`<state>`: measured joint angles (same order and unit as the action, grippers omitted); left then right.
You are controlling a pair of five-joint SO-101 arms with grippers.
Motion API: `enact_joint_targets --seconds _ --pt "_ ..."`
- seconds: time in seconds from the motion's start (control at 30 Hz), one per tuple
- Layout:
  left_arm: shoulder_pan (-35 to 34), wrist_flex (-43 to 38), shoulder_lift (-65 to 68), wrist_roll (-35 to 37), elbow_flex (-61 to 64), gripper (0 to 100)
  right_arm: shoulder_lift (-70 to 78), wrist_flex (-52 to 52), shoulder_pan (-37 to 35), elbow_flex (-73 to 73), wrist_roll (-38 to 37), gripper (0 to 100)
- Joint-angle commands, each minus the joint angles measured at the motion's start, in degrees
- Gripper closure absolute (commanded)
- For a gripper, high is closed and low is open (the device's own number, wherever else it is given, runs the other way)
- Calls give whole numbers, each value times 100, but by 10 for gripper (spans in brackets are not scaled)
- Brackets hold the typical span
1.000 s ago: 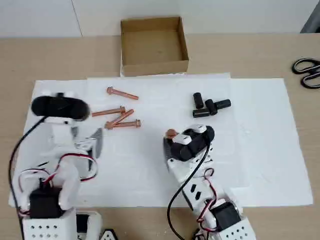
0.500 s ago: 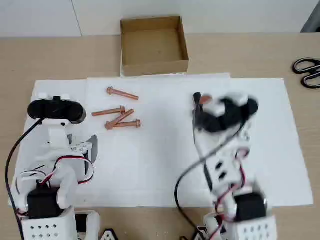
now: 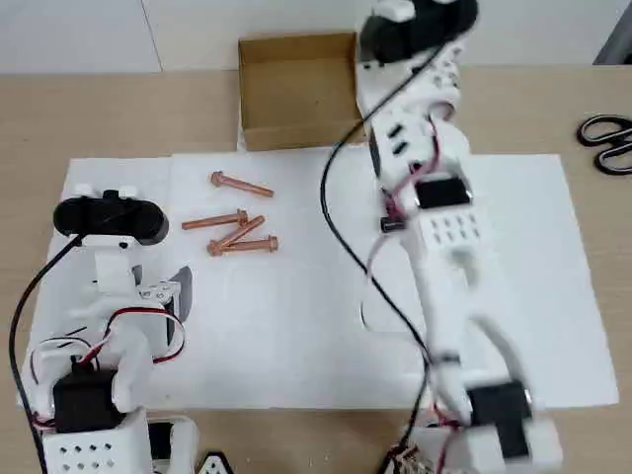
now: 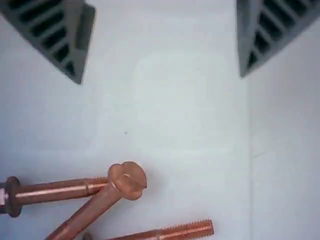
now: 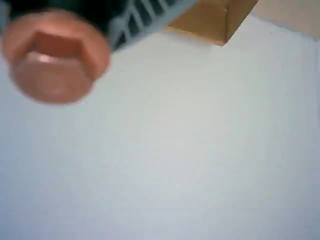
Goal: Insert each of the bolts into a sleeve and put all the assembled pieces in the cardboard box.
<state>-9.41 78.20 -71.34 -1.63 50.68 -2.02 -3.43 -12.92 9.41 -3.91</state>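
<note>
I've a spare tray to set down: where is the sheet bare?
Bare: the white paper sheet between the four copper bolts and the right arm, and between that arm and the black scissors. Crowded around the bolts.

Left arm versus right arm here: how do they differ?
The left gripper is open and empty; the right gripper is shut on a copper bolt. The left arm sits folded near its base, gripper over the white paper by the loose bolts; the right arm stretches across the paper to the cardboard box's right side. Both are white with black wrist cameras.
</note>
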Motion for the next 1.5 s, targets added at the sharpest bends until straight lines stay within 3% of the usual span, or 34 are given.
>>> enact_joint_targets --seconds 0.0,0.17,0.63,0.97,1.17,1.37,1.47 --pt "-9 18 -62 -18 -84 811 989 -716 40 -976 -35 995" --pt "-9 18 -62 -18 -75 811 2360 -1253 22 -1741 -35 995" --pt "-9 0 -62 -18 66 811 5631 -1262 -145 -4492 -53 991" --pt "-9 9 -62 -18 66 811 6862 -1209 -180 -5495 -62 958" --pt "0 9 -62 -18 75 811 6879 -110 -154 -5846 -62 785" --pt "0 9 -53 -18 75 811 6862 479 -145 -6760 -62 775" --pt "0 9 -53 -18 75 811 6862 1341 -110 -7666 -53 775"
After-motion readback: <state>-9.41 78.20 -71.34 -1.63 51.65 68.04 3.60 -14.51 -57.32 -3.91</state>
